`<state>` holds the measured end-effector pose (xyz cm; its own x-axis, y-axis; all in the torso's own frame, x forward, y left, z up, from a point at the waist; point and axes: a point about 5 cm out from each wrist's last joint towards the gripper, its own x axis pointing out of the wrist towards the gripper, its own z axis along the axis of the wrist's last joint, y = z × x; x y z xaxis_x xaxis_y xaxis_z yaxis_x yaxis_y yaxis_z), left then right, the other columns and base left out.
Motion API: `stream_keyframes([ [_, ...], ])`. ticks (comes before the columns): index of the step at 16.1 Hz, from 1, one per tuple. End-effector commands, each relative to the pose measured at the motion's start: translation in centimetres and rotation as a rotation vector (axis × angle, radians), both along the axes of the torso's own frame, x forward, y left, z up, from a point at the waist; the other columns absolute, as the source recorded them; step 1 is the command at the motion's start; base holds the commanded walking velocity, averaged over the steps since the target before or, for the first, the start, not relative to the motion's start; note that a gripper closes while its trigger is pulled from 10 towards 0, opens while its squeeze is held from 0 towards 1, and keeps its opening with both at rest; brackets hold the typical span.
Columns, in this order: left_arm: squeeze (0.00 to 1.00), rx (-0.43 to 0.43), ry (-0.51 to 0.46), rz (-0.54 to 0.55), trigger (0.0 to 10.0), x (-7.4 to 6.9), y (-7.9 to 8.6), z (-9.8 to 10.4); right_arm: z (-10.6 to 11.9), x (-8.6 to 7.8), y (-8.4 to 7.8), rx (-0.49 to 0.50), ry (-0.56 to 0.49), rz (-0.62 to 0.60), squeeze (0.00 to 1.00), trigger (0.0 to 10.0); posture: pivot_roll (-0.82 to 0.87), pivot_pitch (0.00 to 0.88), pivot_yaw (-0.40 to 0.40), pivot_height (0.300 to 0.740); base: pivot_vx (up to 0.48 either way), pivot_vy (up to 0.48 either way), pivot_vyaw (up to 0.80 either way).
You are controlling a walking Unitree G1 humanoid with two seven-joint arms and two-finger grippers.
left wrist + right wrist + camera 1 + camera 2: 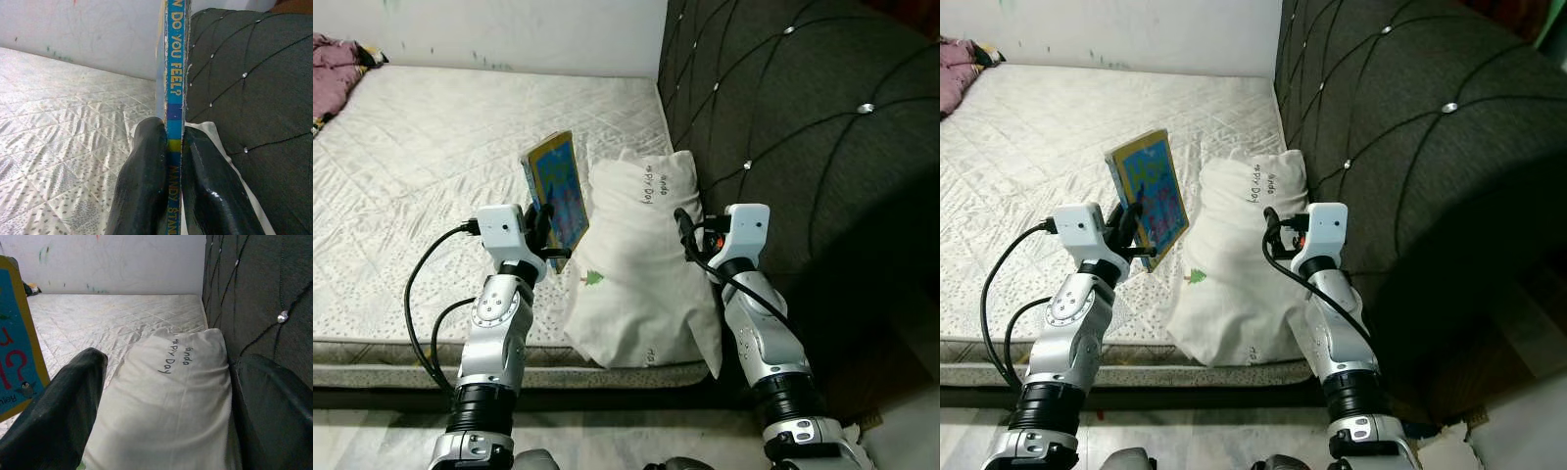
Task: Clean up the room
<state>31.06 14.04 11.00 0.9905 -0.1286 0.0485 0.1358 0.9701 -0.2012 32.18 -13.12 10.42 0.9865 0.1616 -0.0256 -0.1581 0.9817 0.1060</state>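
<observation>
A white pillow [641, 274] lies at the near edge of the bed [431, 166], pushed against the dark tufted headboard [803, 137] that rises along its right side. Just left of the pillow, the left hand [545, 227] holds a picture book [558, 191] upright above the mattress, its two black fingers [146, 171] pressed tight on either side of the spine. The book stands between the left hand and the pillow, tilted a little, its blue and yellow cover turned toward the pillow.

The right hand [1278, 227] hovers over the pillow's right side, close to the headboard, its fingers [58, 416] spread wide with nothing between them; the pillow fills the gap beneath.

The book's spine reads "DO YOU FEEL?" in yellow on blue, with part of a name, "MANDY STAN", lower down. Its cover shows a large red question mark and a small penguin. The pillow carries dark handwriting near its top, ending in "Day", and a small green tree print on its left side.

Far left of the pillow, at the bed's far corner, sits a bunched purple cloth [337, 69]. The mattress is bare, quilted in a pale diamond pattern. A white wall [509, 29] with faint coloured scribbles runs behind the bed.
</observation>
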Motion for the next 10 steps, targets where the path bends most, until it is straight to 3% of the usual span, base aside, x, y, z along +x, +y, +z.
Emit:
stream_keyframes([
  [1, 0.0, 0.0, -0.078, -0.007, 10.0, 0.26, -0.15, 1.6, 0.39, 0.34, 0.02, -0.003, -0.01, -0.001, 0.0, 10.0, 0.01, 0.0, -0.044, 0.74, 0.307, 0.0, 0.0],
  [4, 0.0, -0.005, -0.074, -0.008, 10.0, 0.19, -0.14, 1.52, 0.43, 0.38, -0.02, -0.001, -0.01, -0.006, 0.0, 10.0, 0.01, 0.0, -0.043, 0.74, 0.31, 0.0, 0.0],
  [10, 0.0, -0.008, -0.034, 0.016, 10.0, 0.36, -0.28, 1.07, 0.22, 0.4, -0.43, -0.003, -0.002, -0.017, 0.0, 10.0, 0.01, 0.0, -0.043, 0.74, 0.0, 0.0, 0.0],
])
